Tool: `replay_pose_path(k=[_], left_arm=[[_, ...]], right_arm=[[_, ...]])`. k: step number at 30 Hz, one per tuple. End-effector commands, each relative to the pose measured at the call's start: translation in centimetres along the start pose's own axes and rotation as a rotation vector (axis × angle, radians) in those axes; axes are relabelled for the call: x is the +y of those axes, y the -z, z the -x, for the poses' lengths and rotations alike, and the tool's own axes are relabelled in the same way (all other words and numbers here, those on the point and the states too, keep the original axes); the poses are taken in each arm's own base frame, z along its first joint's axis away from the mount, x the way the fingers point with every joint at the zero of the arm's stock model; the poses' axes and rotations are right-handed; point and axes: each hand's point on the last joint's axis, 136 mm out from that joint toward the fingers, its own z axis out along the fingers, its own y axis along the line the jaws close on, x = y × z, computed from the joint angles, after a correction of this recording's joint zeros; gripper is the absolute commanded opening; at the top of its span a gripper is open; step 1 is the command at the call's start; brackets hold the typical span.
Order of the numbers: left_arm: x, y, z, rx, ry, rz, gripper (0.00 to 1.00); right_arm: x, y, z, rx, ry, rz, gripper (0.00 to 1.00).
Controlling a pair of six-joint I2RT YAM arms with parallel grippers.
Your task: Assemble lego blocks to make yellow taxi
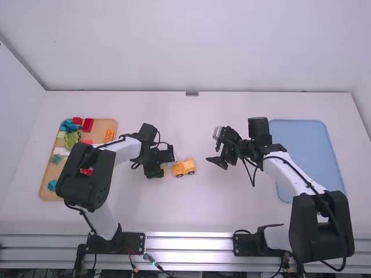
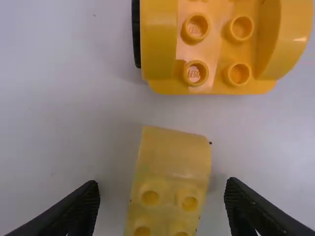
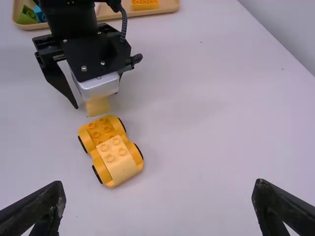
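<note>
Near the table's middle my left gripper [image 1: 155, 171] is low beside the yellow-orange car base [image 1: 184, 168]. In the left wrist view a pale yellow sloped block [image 2: 174, 157] lies between the spread fingers of my left gripper [image 2: 161, 201], with gaps on both sides; the car base [image 2: 214, 76] is just beyond it. In the right wrist view the car base [image 3: 101, 129] carries a lighter block [image 3: 118, 160] on one end, and the pale block [image 3: 97, 105] is under the left gripper. Right of the car, my right gripper [image 1: 215, 155] holds nothing; its fingers are apart in its wrist view [image 3: 158, 196].
A wooden tray [image 1: 51, 179] with several coloured bricks and a green piece stands at the left, partly under the left arm. At the right lies a blue tray [image 1: 301, 130], with the right arm over its near part.
</note>
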Motion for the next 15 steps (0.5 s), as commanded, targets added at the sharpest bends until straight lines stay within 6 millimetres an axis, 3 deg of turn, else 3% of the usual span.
replay_pose_path(k=[1,3,5,7,12,15], left_arm=[[-0.6,-0.3,0.0,-0.004,-0.001,-0.027,0.63],[-0.6,-0.3,0.0,-0.004,-0.001,-0.028,0.58],[-0.6,-0.3,0.0,-0.004,0.001,-0.028,0.38],[-0.6,-0.3,0.0,-0.004,0.008,-0.026,0.26],[-0.6,-0.3,0.0,-0.004,0.092,-0.025,0.27],[-0.4,-0.3,0.0,-0.002,0.195,-0.017,0.20]], right_arm=[[0.3,0.2,0.1,-0.009,0.003,0.002,0.99],[0.3,0.2,0.1,-0.009,0.003,0.002,0.99],[0.4,0.1,0.2,-0.009,0.006,0.006,0.99],[0.2,0.2,0.3,-0.013,0.008,-0.001,0.99],[-0.2,0.2,0.7,-0.030,0.003,-0.017,0.99],[-0.9,0.2,1.4,-0.052,0.000,-0.042,0.99]])
